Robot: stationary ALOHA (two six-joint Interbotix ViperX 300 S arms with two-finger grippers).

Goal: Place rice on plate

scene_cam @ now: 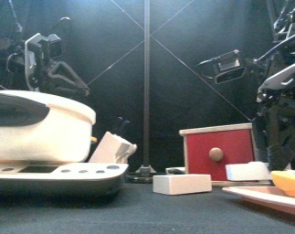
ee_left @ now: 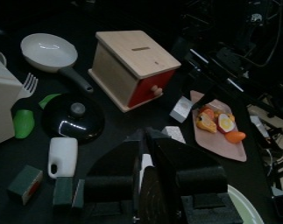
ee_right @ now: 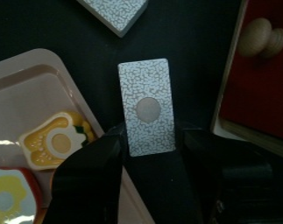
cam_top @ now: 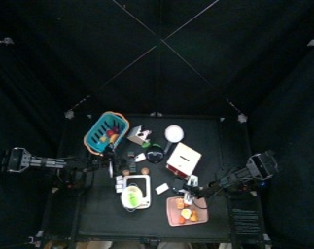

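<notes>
The rice is a flat white speckled packet (ee_right: 147, 107) lying on the black table. It lies between the salmon-pink plate (ee_right: 21, 87) and the white-and-red box (ee_right: 266, 61). My right gripper (ee_right: 155, 150) is open, with one jaw on each side of the packet's near end. The plate (cam_top: 186, 218) holds egg-like and orange food (ee_right: 53, 138). In the top view the right gripper (cam_top: 198, 195) is just beyond the plate. My left gripper (ee_left: 161, 171) is raised, half open, at the table's left, holding nothing.
A second white packet (ee_right: 117, 13) lies beyond the first. A rice cooker (scene_cam: 40, 128), a blue basket (cam_top: 105, 131), a white square tray (cam_top: 133, 193), a small white round dish (cam_top: 174, 132) and a black lid (ee_left: 74, 118) stand around the table.
</notes>
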